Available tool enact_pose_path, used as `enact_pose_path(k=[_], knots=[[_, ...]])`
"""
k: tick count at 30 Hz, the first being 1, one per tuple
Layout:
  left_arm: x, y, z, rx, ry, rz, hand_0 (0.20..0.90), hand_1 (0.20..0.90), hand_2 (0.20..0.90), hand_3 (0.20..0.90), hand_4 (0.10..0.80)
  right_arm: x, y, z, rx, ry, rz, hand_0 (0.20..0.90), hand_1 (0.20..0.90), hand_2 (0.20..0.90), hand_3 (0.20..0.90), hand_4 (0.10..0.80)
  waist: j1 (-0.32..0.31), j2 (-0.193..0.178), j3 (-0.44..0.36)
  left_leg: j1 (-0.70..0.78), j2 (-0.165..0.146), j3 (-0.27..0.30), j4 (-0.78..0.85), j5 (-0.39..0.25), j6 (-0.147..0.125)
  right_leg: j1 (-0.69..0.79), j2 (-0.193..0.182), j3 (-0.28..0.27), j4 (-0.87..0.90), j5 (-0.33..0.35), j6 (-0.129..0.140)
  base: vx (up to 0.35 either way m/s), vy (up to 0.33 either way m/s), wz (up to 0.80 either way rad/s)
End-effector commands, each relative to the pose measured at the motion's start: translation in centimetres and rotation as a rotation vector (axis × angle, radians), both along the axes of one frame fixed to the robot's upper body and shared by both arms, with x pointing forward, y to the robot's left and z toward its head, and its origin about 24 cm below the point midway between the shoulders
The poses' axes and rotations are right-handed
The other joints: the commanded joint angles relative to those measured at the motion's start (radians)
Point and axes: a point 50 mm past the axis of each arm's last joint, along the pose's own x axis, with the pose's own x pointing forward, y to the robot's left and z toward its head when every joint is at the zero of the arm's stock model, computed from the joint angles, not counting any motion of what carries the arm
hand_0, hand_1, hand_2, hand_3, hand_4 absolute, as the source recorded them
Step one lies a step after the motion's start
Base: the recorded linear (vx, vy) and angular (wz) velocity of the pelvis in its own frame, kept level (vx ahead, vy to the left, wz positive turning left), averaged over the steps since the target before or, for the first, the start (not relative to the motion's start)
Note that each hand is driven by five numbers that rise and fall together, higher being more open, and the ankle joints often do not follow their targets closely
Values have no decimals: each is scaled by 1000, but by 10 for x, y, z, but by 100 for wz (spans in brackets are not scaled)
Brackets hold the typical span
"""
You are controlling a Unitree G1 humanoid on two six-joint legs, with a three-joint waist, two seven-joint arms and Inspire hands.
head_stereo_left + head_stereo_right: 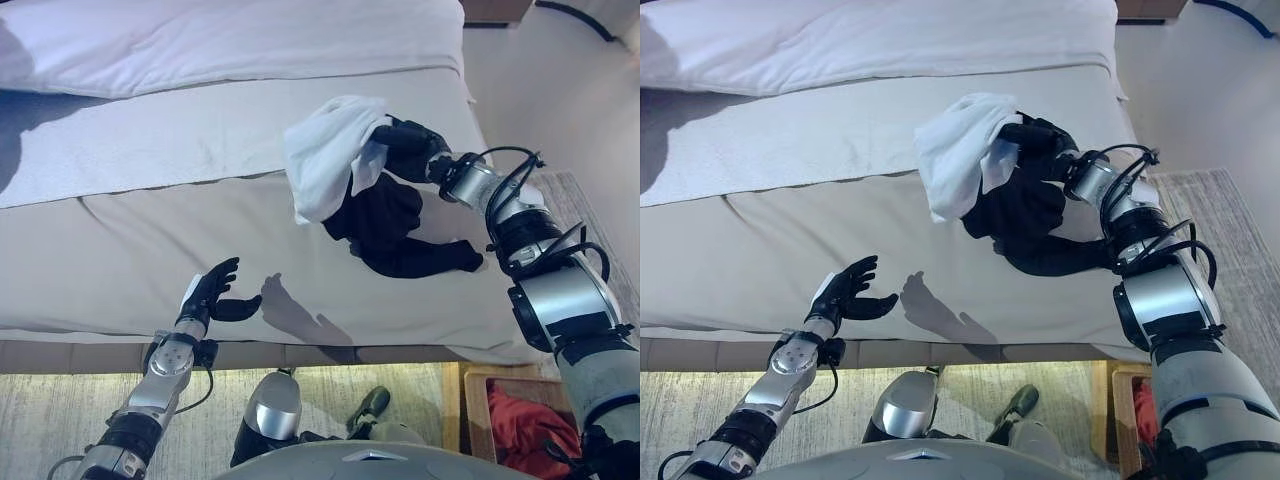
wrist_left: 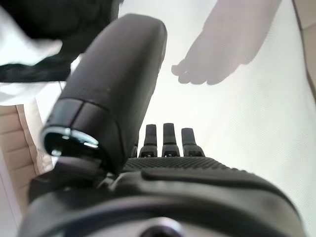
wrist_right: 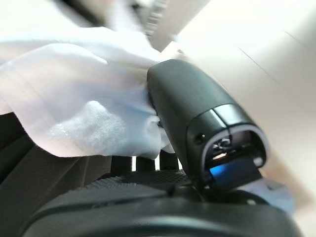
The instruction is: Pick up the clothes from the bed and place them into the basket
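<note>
The right hand (image 1: pixel 405 140) was out over the bed (image 1: pixel 130 250), toward its right side, with its fingers and thumb curled round a white cloth (image 1: pixel 325 155). The white cloth stood up and to the left of the hand, while a black garment lay on the sheet below it, one dark end reaching right toward the bed's edge. The right wrist view showed what the eye views could not: the thumb (image 3: pixel 190 106) pressed into the white cloth, folds of it bunched against the palm, and black fabric filling the space beside it. The left hand (image 1: pixel 212 290) hovered over the near edge of the bed on the left, well apart from the clothes, fingers straight and spread with the thumb out to the side, holding nothing. Its own wrist view confirmed this, with the fingers (image 2: pixel 169 139) in a straight row above bare sheet. It also caught a corner of the white and black clothes far off. A white duvet (image 1: pixel 230 40) lay across the far part of the bed. Only the eye views showed the basket (image 1: pixel 478 395), on the floor at the near right past the bed's corner, with a red garment (image 1: pixel 525 425) in it.
</note>
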Motion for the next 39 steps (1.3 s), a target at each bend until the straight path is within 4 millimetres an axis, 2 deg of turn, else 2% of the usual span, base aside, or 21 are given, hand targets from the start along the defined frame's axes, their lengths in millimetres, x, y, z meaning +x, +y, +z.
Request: enact_pose_path(k=[1,2,3,5,7,12,18,22,23,26,29,31,32,33,35,36,39], knots=[[-8,-4,-2,41,-24,-83,900,900,900,900,800,1,-35,12,-32,-19,-178,300,300,300,200,100,9,-7,-200,-20,45,43,0,-86,1,57,-77,5,57,-94,51,-14,7,4],[-7,-5,-2,40,-25,-82,900,900,900,900,800,-1,-43,6,-138,-1,-201,356,356,356,266,166,8,-6,-198,-22,45,42,0,-85,2,52,-77,5,58,-94,51,0,0,0],[-6,-7,-3,39,-27,-77,900,900,900,900,800,-3,-52,1,-268,26,-240,900,900,900,900,800,6,-5,-196,-25,45,42,0,-83,3,48,-78,7,61,-93,51,0,0,0],[-3,-12,-4,40,-30,-64,900,900,900,900,800,-7,-74,0,-667,48,-290,900,900,900,900,800,0,-5,-187,-25,45,44,0,-81,5,41,-79,10,65,-91,50,0,0,0],[0,-17,-5,45,-33,-48,900,900,900,900,800,-9,-90,13,-998,76,-331,900,900,900,900,800,-9,-5,-178,-22,45,47,0,-80,6,38,-81,14,72,-88,52,0,0,0],[5,-21,-5,45,-45,-32,900,900,900,900,800,-10,-99,29,-1308,204,-297,900,900,900,900,800,-17,-2,-163,-17,43,53,0,-80,8,35,-84,24,81,-93,52,5,16,-8],[11,-25,2,44,-71,-37,900,900,900,900,800,-17,-111,34,-1695,387,-91,900,900,900,900,800,-15,-4,-141,-23,43,54,0,-76,9,24,-88,29,96,-99,52,-15,-2,-5],[11,-23,2,45,-69,-39,900,900,900,900,800,-13,-106,49,-1830,333,-117,900,900,900,900,800,-12,-4,-135,-25,42,52,0,-74,10,25,-88,28,95,-98,52,0,0,0],[10,-23,2,44,-69,-44,900,900,900,900,800,-8,-99,60,-1911,276,-177,900,900,900,900,800,-6,-1,-132,-29,41,49,2,-72,10,24,-88,28,97,-99,52,0,0,0],[10,-26,3,38,-77,-47,900,900,900,900,800,-2,-86,76,-2030,178,-262,900,900,900,900,800,0,5,-125,-41,38,44,4,-70,10,18,-89,26,97,-100,52,-12,1,-1],[9,-27,3,34,-86,-51,900,900,900,900,800,0,-80,84,-2117,109,-316,900,900,900,900,800,5,10,-119,-49,36,38,5,-69,11,16,-89,25,96,-99,52,-10,2,-2],[10,-29,4,31,-91,-50,900,900,900,900,800,4,-68,92,-2150,0,-369,900,900,900,900,800,6,11,-115,-55,34,35,5,-67,12,12,-91,23,95,-98,52,-22,13,5],[10,-30,5,28,-93,-51,900,900,900,900,800,5,-58,96,-2160,-87,-405,900,900,900,900,800,7,12,-113,-59,33,32,6,-67,12,11,-92,22,95,-98,52,-7,13,5],[10,-30,5,28,-93,-52,900,900,900,900,800,6,-57,96,-2155,-94,-406,900,900,900,900,800,8,12,-113,-59,33,31,6,-67,12,11,-92,22,95,-98,52,-2,12,4],[11,-29,6,26,-93,-48,900,900,900,900,800,9,-41,97,-2087,-219,-383,900,900,900,900,800,8,13,-112,-64,32,29,7,-66,12,8,-94,19,96,-97,53,0,0,0],[11,-28,6,25,-92,-45,900,900,900,900,800,10,-28,96,-2055,-277,-352,900,900,900,900,800,8,14,-110,-68,31,25,9,-65,12,5,-96,19,99,-97,52,0,0,0],[12,-28,6,21,-92,-33,900,900,900,900,800,11,-11,85,-1979,-347,-276,900,900,900,900,800,9,14,-104,-75,30,20,14,-65,12,-2,-100,18,108,-101,51,9,7,1]])
